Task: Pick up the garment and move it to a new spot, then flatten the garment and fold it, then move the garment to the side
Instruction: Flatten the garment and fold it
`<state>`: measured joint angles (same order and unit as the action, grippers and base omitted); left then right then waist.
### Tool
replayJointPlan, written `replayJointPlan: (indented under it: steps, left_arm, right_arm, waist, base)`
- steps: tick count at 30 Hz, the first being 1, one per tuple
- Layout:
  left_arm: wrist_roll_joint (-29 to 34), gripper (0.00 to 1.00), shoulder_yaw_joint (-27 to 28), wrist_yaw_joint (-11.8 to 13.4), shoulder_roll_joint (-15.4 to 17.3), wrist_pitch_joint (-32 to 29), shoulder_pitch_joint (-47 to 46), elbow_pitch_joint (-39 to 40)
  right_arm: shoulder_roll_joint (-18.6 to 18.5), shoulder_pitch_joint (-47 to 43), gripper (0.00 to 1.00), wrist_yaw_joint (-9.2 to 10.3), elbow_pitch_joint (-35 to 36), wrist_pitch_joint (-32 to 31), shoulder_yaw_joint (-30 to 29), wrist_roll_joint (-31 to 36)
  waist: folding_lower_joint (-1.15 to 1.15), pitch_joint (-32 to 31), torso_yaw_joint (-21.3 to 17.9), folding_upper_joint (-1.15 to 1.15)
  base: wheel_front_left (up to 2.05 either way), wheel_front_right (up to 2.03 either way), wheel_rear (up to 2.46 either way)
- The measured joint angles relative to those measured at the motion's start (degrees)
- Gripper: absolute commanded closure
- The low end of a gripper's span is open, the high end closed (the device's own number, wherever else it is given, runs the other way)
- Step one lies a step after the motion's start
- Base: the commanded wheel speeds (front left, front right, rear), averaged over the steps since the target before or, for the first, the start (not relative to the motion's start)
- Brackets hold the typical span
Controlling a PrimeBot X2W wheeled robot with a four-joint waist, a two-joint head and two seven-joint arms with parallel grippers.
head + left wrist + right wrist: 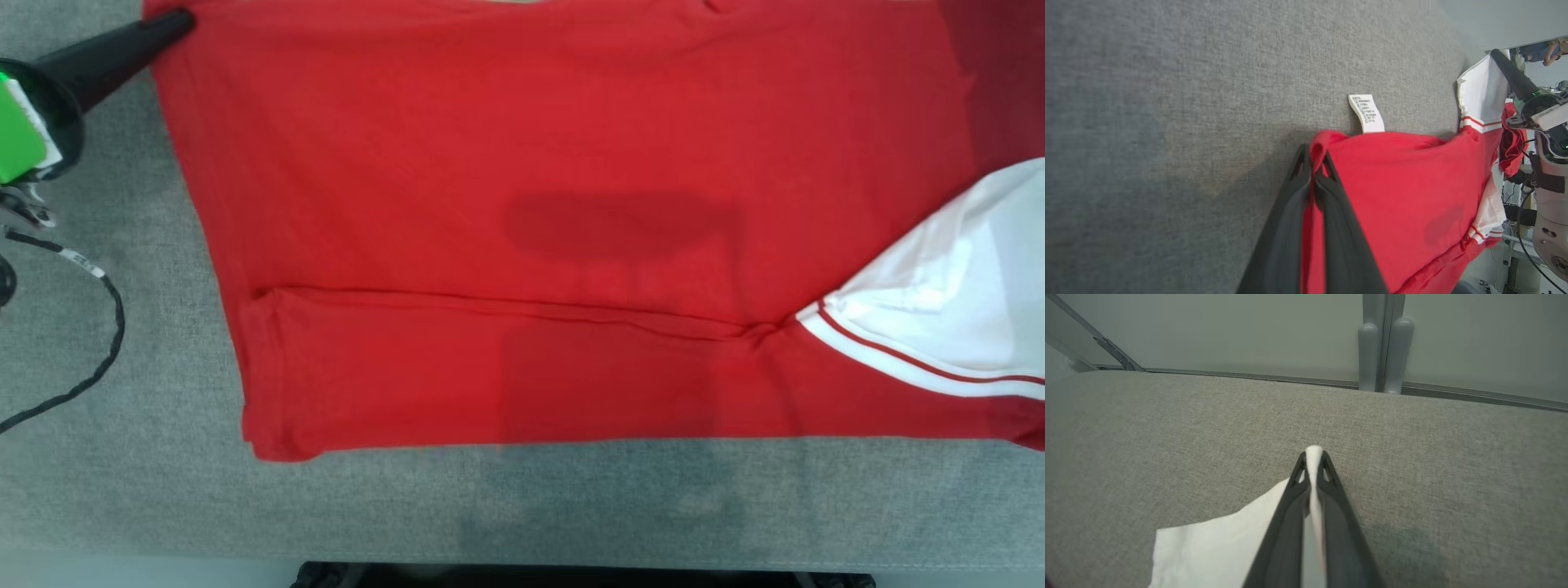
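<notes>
1. Head view: the garment [571, 245] lies spread flat on the tabletop [122, 490], red body across the middle and a white sleeve [963, 278] at the right. A crease runs across its near part, where a red band looks folded. The left tool [175, 24] meets the far-left corner.
2. Left wrist view: the left tool is clamped on that red corner, with cloth pinched between the fingers. A white label [1366, 113] pokes out just beside the grip and lies on the tabletop.
3. Right wrist view: the right tool [1314, 457] is clamped on white cloth, a nub of it showing past the tips. The rest of the white piece trails back on the tabletop.
4. My read: flattening looks done and the fold is in hand, with both far ends gripped.
5. Next move, as I judge it: lift both tools together and level, carry the far edge toward me, then lay it on the near edge. Uneven lift would skew the fold, and the white cloth may slip.
</notes>
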<state>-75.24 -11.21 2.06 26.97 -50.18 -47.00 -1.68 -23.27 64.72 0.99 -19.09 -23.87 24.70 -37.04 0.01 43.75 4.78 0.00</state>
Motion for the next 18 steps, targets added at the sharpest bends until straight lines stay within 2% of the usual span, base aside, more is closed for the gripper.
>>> replayJointPlan:
  steps: [5,11,18]
  left_arm:
    - [0.05,1.0,0.99,-0.12,0.82,0.92,0.0,-0.32]
    - [0.97,1.0,1.54,-2.32,0.59,3.82,0.81,-1.33]
    - [1.92,1.0,1.63,-4.24,0.04,6.66,4.01,-1.63]
  right_arm:
    - [0.37,0.29,1.0,-1.38,0.05,1.6,-0.42,-1.09]
    - [0.93,-0.3,1.0,-3.89,0.09,5.61,-0.58,-1.81]
    - [0.74,-2.15,1.0,-5.23,2.64,9.1,-2.38,-3.5]
  waist:
    - [0.0,-0.71,-1.19,0.0]
    - [0.0,-2.14,-2.14,0.0]
    - [0.0,-4.06,-3.34,0.0]
  base:
    - [0.0,0.0,0.0]
    - [0.0,0.0,0.0]
    - [0.0,0.0,0.0]
